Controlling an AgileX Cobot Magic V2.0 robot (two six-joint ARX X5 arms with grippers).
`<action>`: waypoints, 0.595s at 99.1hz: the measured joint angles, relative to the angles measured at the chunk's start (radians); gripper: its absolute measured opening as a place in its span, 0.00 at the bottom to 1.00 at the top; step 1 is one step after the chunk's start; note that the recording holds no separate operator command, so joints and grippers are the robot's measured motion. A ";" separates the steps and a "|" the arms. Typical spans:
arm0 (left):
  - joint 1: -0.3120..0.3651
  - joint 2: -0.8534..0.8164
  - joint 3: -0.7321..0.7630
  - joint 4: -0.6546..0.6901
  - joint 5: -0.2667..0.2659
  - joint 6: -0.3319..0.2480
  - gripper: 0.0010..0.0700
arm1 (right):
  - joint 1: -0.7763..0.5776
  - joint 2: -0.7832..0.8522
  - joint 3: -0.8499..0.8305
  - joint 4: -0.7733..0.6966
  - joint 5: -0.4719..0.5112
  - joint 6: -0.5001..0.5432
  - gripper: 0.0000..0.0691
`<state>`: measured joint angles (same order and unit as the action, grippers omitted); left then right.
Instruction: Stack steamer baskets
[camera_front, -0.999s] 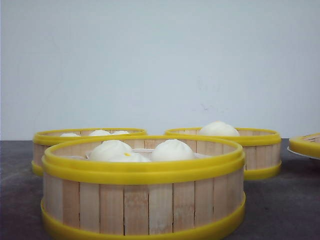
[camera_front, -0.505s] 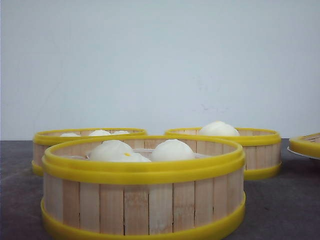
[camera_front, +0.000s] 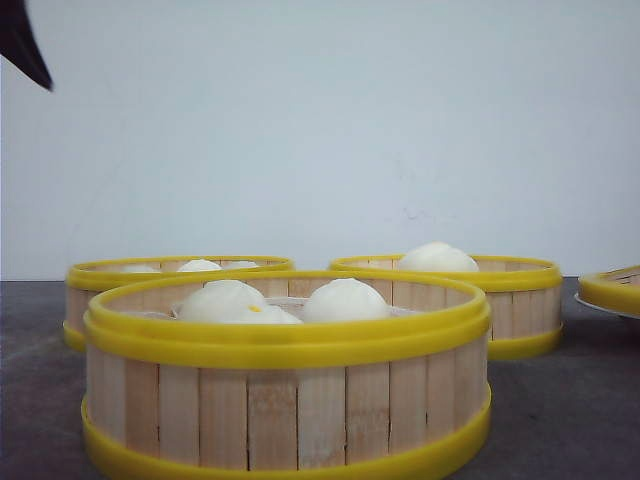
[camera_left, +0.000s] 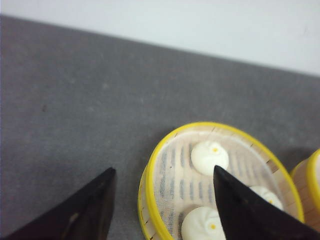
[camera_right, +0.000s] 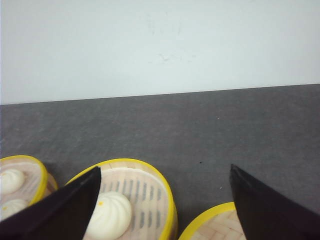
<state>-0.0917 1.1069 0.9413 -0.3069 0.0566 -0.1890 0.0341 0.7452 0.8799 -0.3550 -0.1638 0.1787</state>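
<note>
- Black against the pale wall, a pointed tip (camera_front: 25, 45) now pokes into the top left corner of the front view; half a second ago that corner was bare. From where it enters I take it for part of the left arm, though too little shows to be sure.
- Nothing else has shifted: the near steamer basket (camera_front: 287, 400) sits in front with its buns, the back left basket (camera_front: 170, 285) and the back right basket (camera_front: 470, 300) stand behind it, and a fourth basket (camera_front: 612, 290) is cut off at the right edge. All rest apart on the dark table (camera_front: 545, 420), none stacked.
- Left gripper (camera_left: 162, 200) hangs above a basket with its jaws spread wide, holding nothing; one finger (camera_left: 80, 212) is over bare table, the other over the basket's mesh floor, so the gap straddles the rim. I judge this to be the back left basket.
- Right gripper (camera_right: 165, 200) is likewise spread and empty, hovering above the one-bun basket.
- My reading: stacking has not begun, and the left arm is starting its approach for a rim grasp.
</note>
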 joint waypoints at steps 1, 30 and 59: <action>-0.002 0.013 0.009 -0.006 0.000 0.004 0.50 | 0.001 0.000 0.000 0.000 0.000 0.000 0.74; -0.018 0.401 0.249 -0.179 0.001 0.075 0.50 | 0.025 0.001 0.000 0.000 -0.001 0.000 0.74; -0.018 0.651 0.417 -0.315 -0.012 0.109 0.50 | 0.026 0.004 0.000 0.000 -0.001 0.000 0.74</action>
<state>-0.1101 1.7576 1.3586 -0.6224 0.0444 -0.0795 0.0601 0.7494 0.8799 -0.3553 -0.1650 0.1783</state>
